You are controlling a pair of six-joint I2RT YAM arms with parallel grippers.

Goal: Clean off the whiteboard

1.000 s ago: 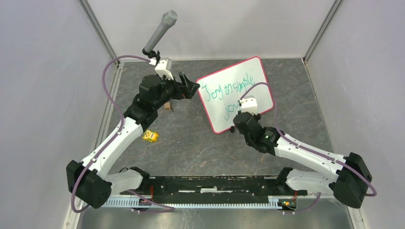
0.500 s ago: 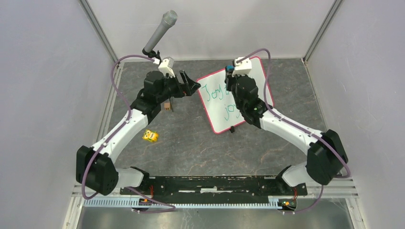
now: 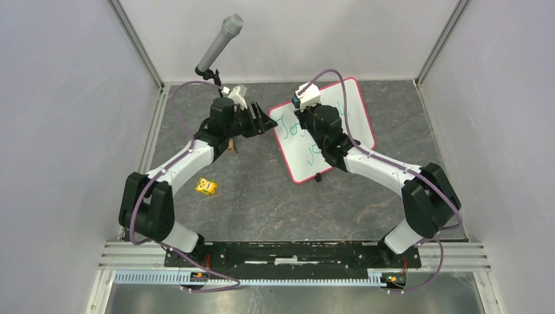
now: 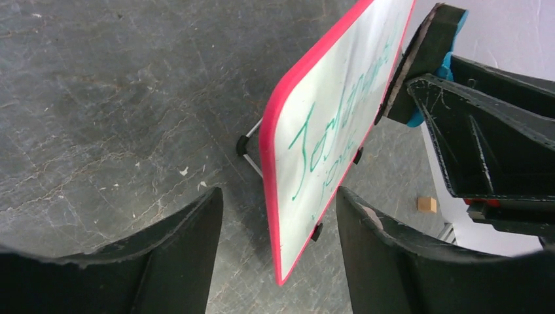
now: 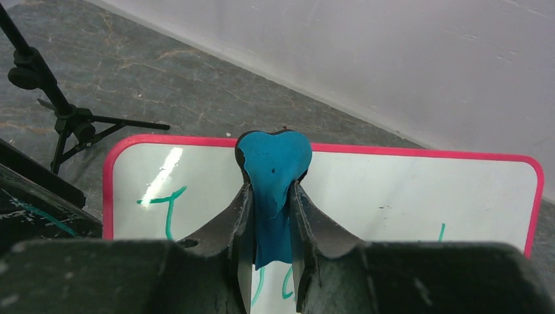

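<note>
whiteboard (image 3: 357, 111): stands tilted on its small black feet at the far middle of the surface (image 3: 262, 196), pink-red frame, face toward the arms
writing: green strokes on the left and lower part of the face; upper right mostly white, with one small green stroke near the right edge
left hand (image 4: 278, 193): jaws wide, one finger on each side of the board's left edge, with a gap visible on both sides and no grip
right hand (image 5: 269, 186): clamped narrow on a teal eraser (image 5: 273, 157), up at the board's top edge
eraser contact: in the left wrist view the dark pad sits against the face near the top
microphone (image 3: 219, 42): on its stand at the far left, apart from the board
yellow block (image 3: 207, 186): on the surface under the left arm
small wooden block (image 3: 230, 146): near the left wrist
</note>
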